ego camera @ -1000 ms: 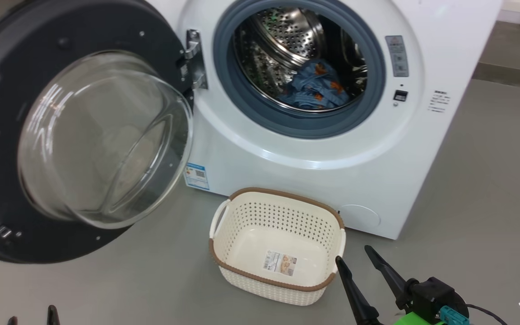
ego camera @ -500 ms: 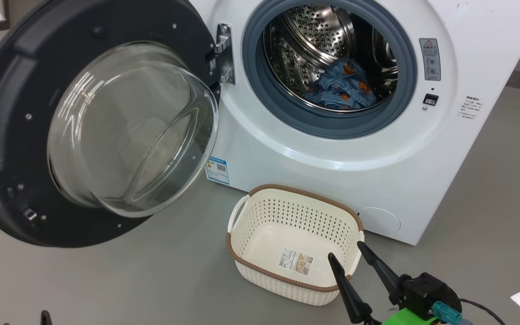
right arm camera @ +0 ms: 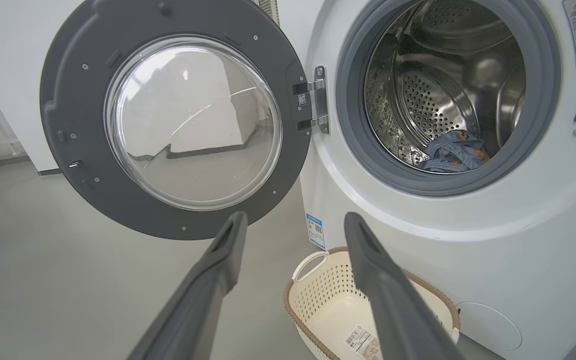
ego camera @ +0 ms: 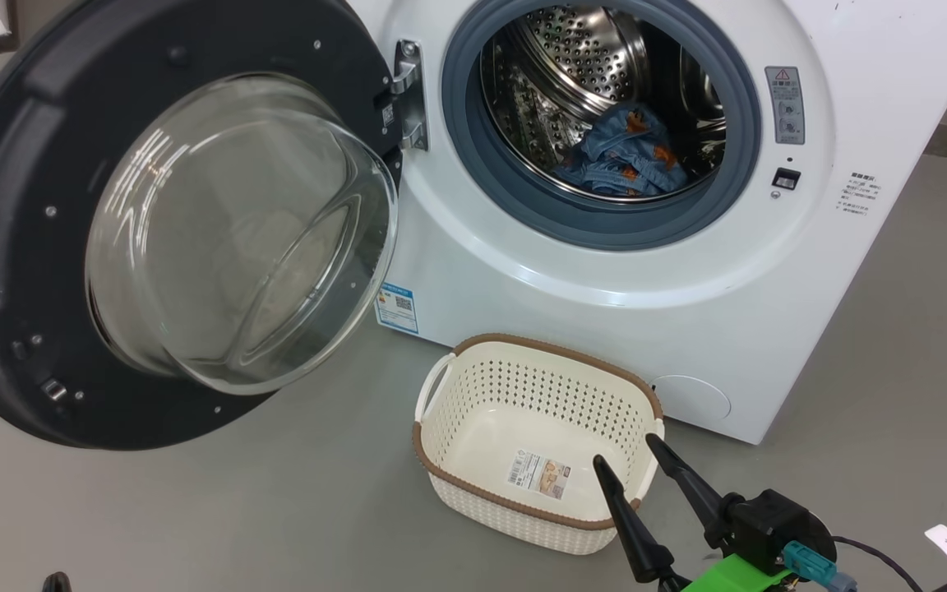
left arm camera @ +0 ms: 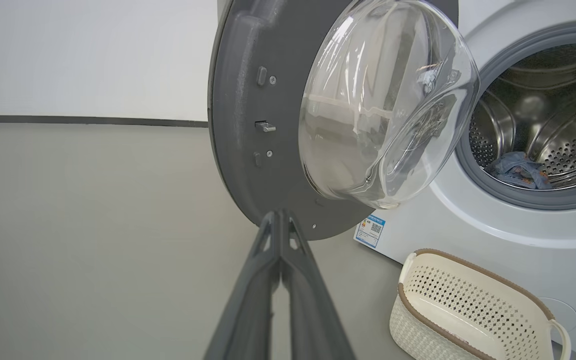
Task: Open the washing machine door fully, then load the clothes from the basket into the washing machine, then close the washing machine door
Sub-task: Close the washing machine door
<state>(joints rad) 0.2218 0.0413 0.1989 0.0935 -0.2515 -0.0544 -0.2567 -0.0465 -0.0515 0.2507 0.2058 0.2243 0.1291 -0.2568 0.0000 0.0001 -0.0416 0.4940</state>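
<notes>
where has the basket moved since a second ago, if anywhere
No. The basket keeps its spot by the blue sticker; the camera shifted instead.

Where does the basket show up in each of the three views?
Head view: the basket is at lower centre, on the floor.
Left wrist view: the basket is in the lower right corner.
Right wrist view: the basket is at bottom centre, cut off by the lower edge.
Shared landmark: the blue sticker, just above the basket's left end in every view.
</notes>
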